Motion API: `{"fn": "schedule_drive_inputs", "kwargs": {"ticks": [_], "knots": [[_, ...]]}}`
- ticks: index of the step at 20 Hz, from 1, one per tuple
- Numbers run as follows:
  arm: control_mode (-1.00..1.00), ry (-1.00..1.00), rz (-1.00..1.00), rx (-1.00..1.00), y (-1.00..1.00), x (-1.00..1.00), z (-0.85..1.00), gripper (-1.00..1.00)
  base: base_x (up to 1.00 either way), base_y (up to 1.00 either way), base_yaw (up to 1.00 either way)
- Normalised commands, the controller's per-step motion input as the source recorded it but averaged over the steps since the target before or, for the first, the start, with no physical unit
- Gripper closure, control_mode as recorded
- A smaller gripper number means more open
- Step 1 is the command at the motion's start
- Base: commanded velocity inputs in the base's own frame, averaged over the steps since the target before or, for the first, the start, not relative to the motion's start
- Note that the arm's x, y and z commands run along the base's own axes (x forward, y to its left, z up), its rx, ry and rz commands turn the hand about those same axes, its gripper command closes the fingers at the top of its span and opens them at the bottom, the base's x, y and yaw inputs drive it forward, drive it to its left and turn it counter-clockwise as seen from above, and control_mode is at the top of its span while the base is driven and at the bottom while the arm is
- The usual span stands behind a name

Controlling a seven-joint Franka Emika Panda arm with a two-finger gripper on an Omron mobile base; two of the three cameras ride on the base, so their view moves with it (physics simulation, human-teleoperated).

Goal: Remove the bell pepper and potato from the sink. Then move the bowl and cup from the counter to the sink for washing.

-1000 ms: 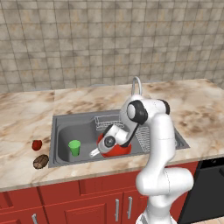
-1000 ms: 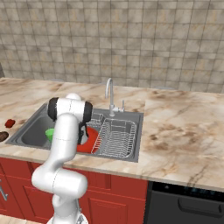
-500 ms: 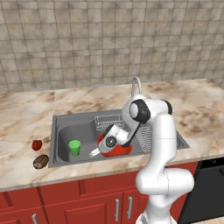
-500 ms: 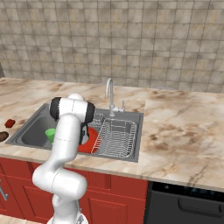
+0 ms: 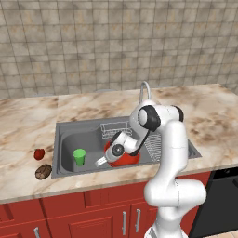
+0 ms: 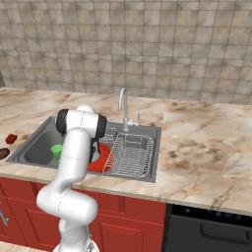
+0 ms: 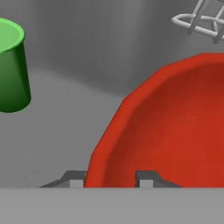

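Four loose items, one basin, one claw.

Bowl (image 5: 124, 157): bright red, wide and shallow, inside the sink (image 5: 65, 139), tilted, near the wire rack (image 6: 133, 153). In the hand view its rim (image 7: 109, 131) runs between the two finger tips.

Claw (image 7: 109, 179): jaws partly closed, one tip on each side of the bowl rim, not gripping it; the arm reaches down into the basin.

Cup (image 5: 79, 156): bright green, upright on the sink floor, left of the bowl and apart from it.

Bell pepper (image 5: 39, 153): small, red, on the marble desk (image 5: 28, 121) just left of the sink.

Potato (image 5: 43, 171): dark brown, on the desk just in front of the pepper, near the sink's left edge.

Faucet (image 6: 123, 106): curved chrome, behind the basin.
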Motion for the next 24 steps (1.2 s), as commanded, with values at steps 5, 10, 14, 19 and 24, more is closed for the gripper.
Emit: {"fn": "schedule_drive_inputs", "kwargs": {"ticks": [5,10,14,19,24], "knots": [[-1.0,0.0,-0.02,0.0,0.0,0.0,0.03,-1.0,0.0,0.0,0.0],[-1.0,0.0,-0.02,0.0,0.0,0.0,0.08,-1.0,0.0,0.0,0.0],[-1.0,0.0,-0.02,0.0,0.0,0.0,0.14,-1.0,0.0,0.0,0.0],[-1.0,0.0,-0.01,0.0,0.0,0.0,0.18,-1.0,0.0,0.0,0.0],[-1.0,0.0,-0.01,0.01,0.0,0.0,0.22,-1.0,0.0,0.0,0.0]]}}
